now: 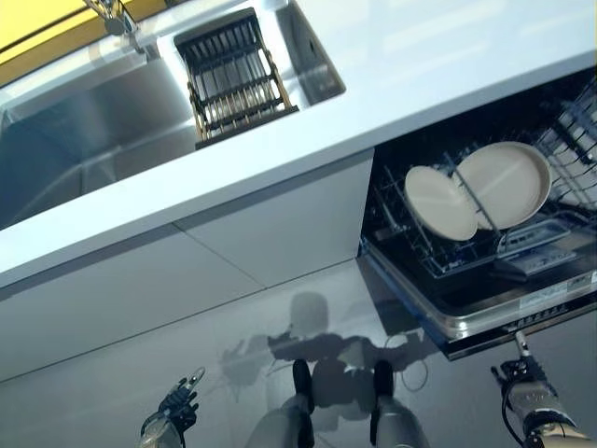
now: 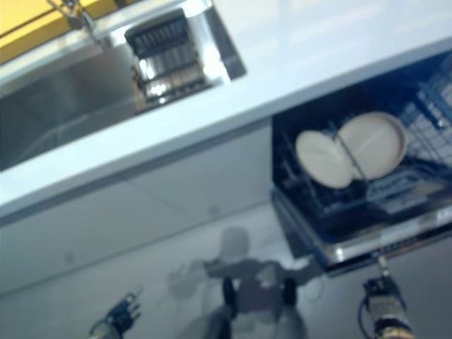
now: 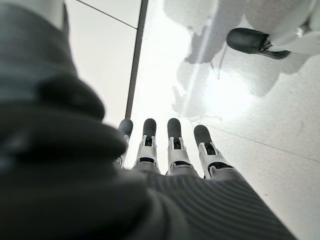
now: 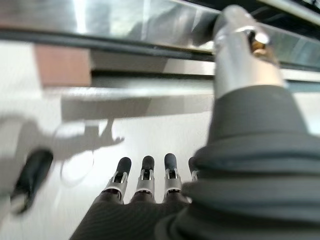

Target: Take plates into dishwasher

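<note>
Two plates (image 1: 480, 189) already stand in the dishwasher rack (image 1: 438, 252); the left hand (image 1: 175, 408) and right hand (image 1: 524, 376) hang relaxed, holding nothing; the door remains open.

Silver fingers (image 3: 174, 150) (dark-tipped), dark ribbed wrist covers (image 4: 250, 165).

No legible text or labels anywhere
</note>
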Motion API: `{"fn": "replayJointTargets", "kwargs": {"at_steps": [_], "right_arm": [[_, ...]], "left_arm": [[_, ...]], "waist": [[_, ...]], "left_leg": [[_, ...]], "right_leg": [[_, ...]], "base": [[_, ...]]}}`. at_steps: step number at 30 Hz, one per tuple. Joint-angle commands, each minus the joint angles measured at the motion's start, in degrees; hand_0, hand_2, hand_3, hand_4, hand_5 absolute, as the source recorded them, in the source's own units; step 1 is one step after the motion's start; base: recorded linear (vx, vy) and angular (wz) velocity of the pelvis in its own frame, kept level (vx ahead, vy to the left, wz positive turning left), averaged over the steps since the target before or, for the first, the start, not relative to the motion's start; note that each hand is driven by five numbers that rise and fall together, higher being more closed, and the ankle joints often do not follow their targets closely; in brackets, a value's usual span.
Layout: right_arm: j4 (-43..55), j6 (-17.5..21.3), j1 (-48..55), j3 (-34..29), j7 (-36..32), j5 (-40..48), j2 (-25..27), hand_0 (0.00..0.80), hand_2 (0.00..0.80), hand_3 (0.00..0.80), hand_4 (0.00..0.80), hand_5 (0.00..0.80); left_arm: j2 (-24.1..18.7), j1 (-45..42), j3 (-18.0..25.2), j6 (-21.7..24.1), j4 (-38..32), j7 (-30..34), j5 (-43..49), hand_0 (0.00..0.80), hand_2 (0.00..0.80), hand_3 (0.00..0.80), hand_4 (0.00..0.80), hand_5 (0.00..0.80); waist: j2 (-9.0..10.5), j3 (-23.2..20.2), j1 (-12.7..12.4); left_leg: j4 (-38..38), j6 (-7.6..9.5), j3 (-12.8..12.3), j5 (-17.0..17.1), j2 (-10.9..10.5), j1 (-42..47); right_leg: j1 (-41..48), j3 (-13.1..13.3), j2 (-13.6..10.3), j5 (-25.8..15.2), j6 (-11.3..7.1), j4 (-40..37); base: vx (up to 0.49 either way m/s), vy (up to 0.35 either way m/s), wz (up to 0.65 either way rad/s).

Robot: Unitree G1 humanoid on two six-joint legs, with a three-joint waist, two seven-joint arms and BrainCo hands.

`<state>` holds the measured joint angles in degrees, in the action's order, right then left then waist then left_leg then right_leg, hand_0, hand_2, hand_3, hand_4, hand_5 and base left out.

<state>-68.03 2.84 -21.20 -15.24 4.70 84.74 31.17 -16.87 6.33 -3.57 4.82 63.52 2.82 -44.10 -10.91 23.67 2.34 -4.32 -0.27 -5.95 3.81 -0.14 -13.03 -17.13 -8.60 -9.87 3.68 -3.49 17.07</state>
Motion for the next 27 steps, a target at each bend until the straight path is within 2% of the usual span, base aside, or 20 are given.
{"fn": "replayJointTargets", "kwargs": {"at_steps": [1,9,16,27], "right_arm": [[2.4,0.7,-13.0,-1.0,-5.2,6.2,3.3,0.0,0.0,0.0,0.0,0.0],[8.3,0.1,-22.3,1.9,-11.3,9.7,4.3,0.0,0.0,0.0,0.0,0.0],[12.8,1.4,-26.9,5.1,-12.6,10.1,4.3,0.0,0.0,0.0,0.0,0.0],[14.3,1.2,-32.1,7.6,-13.2,8.9,7.2,0.0,0.0,0.0,0.0,0.0]], "left_arm": [[0.9,0.0,-2.2,1.4,-0.3,-0.7,-2.0,0.0,0.0,0.0,0.0,0.0],[1.2,-2.5,-4.4,0.2,-3.0,-2.0,-2.3,0.0,0.0,0.0,0.0,0.0],[-0.1,-3.6,-4.0,-1.5,-4.5,-2.5,-0.7,0.0,0.0,0.0,0.0,0.0],[-2.3,-4.7,-3.9,-2.7,-5.6,-2.2,0.7,0.0,0.0,0.0,0.0,0.0]], "waist": [[-0.58,-0.3,-3.5],[-1.43,-1.2,-5.4],[-0.28,-2.0,-6.5],[1.57,-2.8,-7.9]], "left_leg": [[-18.1,3.8,1.7,-12.1,-4.6,-4.2],[-23.3,4.35,2.0,-14.2,-5.9,-5.5],[-25.3,4.79,2.0,-15.3,-5.5,-5.1],[-26.5,5.34,2.3,-16.0,-4.4,-4.5]], "right_leg": [[-1.4,-2.2,-0.8,8.9,6.31,11.5],[-2.6,-2.8,-3.2,11.6,6.89,18.3],[-1.3,-3.1,-3.6,11.9,6.92,19.3],[0.6,-3.4,-3.0,11.5,6.8,19.1]], "base": [[0.017,0.025,0.23],[0.023,0.042,0.15],[0.026,0.007,-0.09],[0.014,-0.007,0.07]]}}
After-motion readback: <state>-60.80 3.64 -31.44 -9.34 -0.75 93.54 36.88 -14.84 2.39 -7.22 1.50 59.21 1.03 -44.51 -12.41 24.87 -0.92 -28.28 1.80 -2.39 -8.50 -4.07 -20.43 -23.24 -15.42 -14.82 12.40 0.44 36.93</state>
